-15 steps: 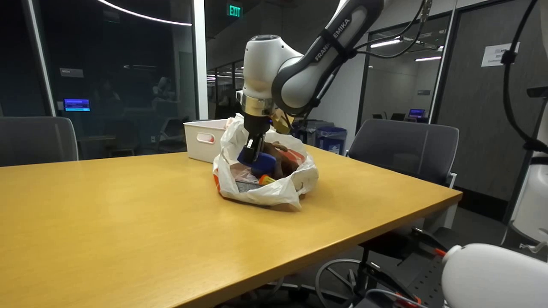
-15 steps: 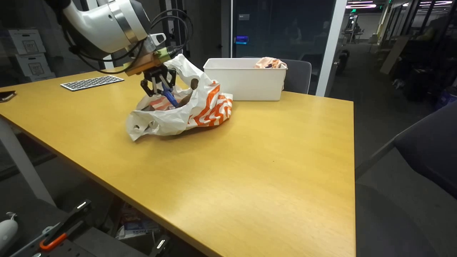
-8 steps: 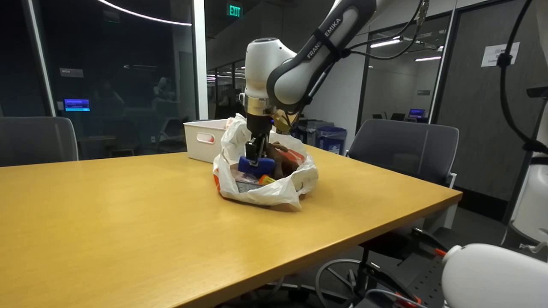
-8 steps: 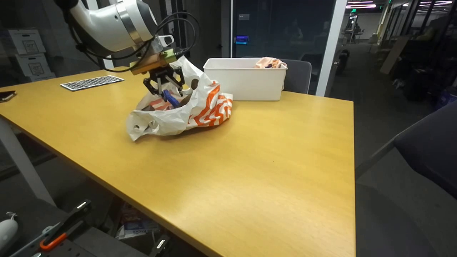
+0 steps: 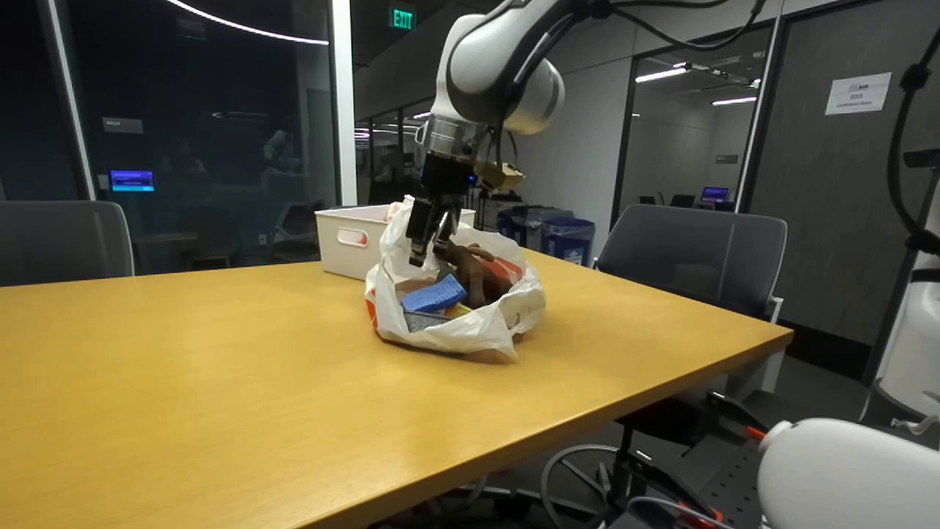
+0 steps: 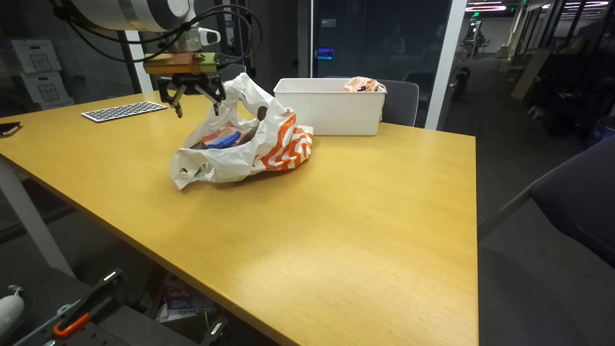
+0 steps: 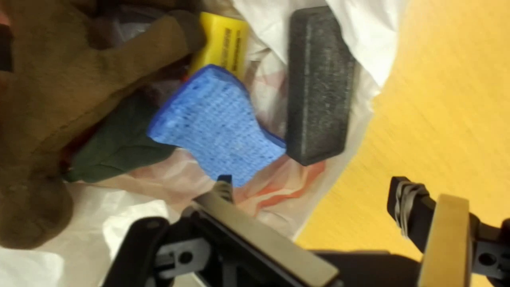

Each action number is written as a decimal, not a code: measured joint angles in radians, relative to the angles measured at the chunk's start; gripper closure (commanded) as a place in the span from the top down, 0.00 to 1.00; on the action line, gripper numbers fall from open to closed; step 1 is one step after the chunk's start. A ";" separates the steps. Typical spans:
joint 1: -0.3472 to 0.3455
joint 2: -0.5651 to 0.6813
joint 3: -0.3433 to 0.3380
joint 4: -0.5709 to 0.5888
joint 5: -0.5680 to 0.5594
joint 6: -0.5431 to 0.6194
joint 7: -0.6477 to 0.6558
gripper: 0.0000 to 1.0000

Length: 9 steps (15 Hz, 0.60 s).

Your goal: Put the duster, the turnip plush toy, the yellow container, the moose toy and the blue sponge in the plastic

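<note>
Hanging with its fingers spread wide and nothing between them, the gripper (image 7: 312, 191) spans lower centre to lower right of the wrist view. One fingertip (image 7: 225, 189) overlaps the edge of the blue sponge (image 7: 223, 119) there, but both exterior views show it apart, above; sponge judged placed.

Risk 1: snagging. In an exterior view, centre-left, the plastic bag (image 6: 228, 163) has its handle loop (image 6: 250, 90) standing near the fingers; depth gap cannot be told. A sideways move could hook it and tip the load.

Risk 2: moose toy (image 7: 40, 99), at left of the wrist view, bulky and high in the bag; a bump could topple it.

Risk 3: sponge, mid-frame, lies aslant, upper end over the yellow container (image 7: 229, 42), top centre. A jolt could slide it.

Risk 4: duster (image 7: 322, 87) (my reading of the dark block), upper right, beside the bag's low edge; pulled plastic could spill it onto the table (image 7: 438, 99).

Unsure: turnip plush toy (image 7: 119, 139), judged from a green leaf-like part at left, mostly hidden; verify.

Farthest: white bin (image 6: 331, 110), upper centre in an exterior view; a dragged bag could strike it.
</note>
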 measured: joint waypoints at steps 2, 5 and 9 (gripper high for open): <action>0.006 -0.013 0.029 -0.020 0.114 0.014 -0.061 1.00; 0.029 0.003 0.045 -0.041 0.149 0.083 -0.064 1.00; 0.055 0.062 0.011 -0.047 -0.029 0.230 0.068 1.00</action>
